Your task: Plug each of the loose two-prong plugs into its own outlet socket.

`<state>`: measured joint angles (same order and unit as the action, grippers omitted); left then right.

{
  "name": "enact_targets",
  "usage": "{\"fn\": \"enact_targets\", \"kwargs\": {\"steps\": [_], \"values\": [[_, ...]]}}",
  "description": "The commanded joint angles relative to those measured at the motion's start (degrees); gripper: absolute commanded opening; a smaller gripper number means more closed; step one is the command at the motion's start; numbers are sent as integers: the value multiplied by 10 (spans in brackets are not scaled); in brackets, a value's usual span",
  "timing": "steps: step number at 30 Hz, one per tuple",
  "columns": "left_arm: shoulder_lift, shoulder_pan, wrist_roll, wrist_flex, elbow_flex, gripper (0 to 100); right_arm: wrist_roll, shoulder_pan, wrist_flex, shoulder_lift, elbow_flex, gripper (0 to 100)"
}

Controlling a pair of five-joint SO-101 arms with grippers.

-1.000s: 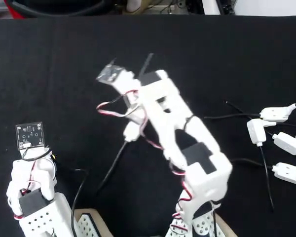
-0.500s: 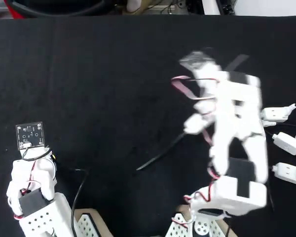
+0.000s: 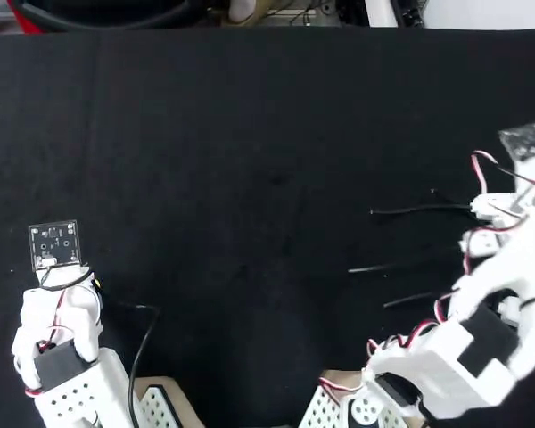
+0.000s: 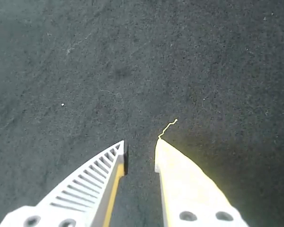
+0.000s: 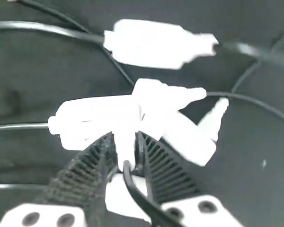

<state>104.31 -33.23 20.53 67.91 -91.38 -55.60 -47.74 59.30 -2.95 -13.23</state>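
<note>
Plug [image 5: 125, 153] pinched between nearly closed fingers of right gripper [image 5: 124, 137], by table's right edge, at cluster of white connectors [image 5: 165, 99]. Left gripper [image 4: 139, 144] slightly parted, empty, near front-left corner. Broad black cloth [image 3: 250, 160] between arms.

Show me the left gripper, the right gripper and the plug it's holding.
left gripper [image 4: 140, 142]: left wrist view, between its fingertips.
right gripper [image 5: 124, 137]: right wrist view, between its fingertips.
held plug [image 5: 126, 120]: right wrist view, white body past the fingers.
</note>
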Motion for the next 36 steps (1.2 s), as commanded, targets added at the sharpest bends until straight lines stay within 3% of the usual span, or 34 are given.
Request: {"fn": "enact_targets", "kwargs": {"steps": [1,9,16,19,23,29,32,36], "values": [[3,-4,4,6,3,114,-5,-49,-11,29,38,12],[3,-4,4,6,3,114,-3,-33,58,29,10,26],[3,1,1,3,0,143,3,-14,172,35,29,290],[3,31,1,5,-1,141,25,-13,240,44,53,232],[3,87,1,3,-12,140,66,-6,313,95,65,40],[3,201,0,3,-8,28,73,71,401,202,-38,38],[3,280,0,4,-14,30,84,142,379,274,-136,38],[3,296,0,-2,-23,29,142,237,258,392,-309,36]]}}
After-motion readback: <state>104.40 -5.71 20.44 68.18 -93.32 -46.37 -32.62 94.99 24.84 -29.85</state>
